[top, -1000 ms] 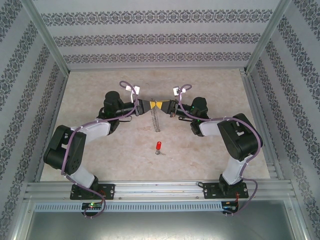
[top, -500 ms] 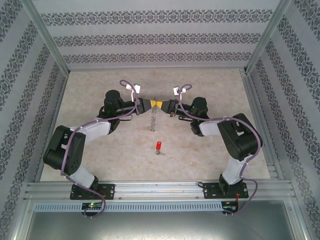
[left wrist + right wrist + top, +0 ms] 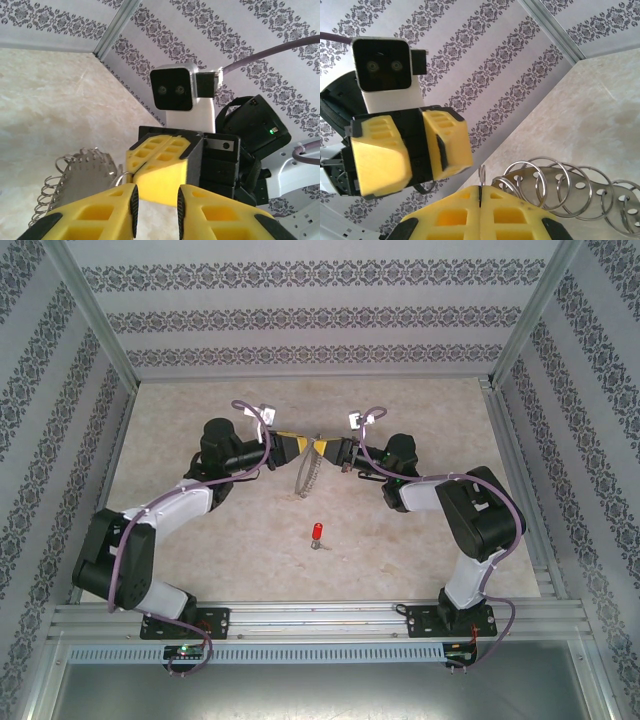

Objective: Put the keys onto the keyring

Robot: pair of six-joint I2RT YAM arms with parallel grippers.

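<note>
Striped, patterned wallpaper encloses a pale marbled table (image 3: 440, 420). From above, both arms reach inward with bent elbows, so the left gripper (image 3: 291, 447) and right gripper (image 3: 326, 448) meet tip to tip. The wrist views add detail: the right gripper's jaws are pinched on a wire loop of the keyring (image 3: 307, 474), which dangles beneath, while the left gripper's jaws stand apart. The keys (image 3: 315, 533) lie on the table nearer the bases — well apart.
</note>
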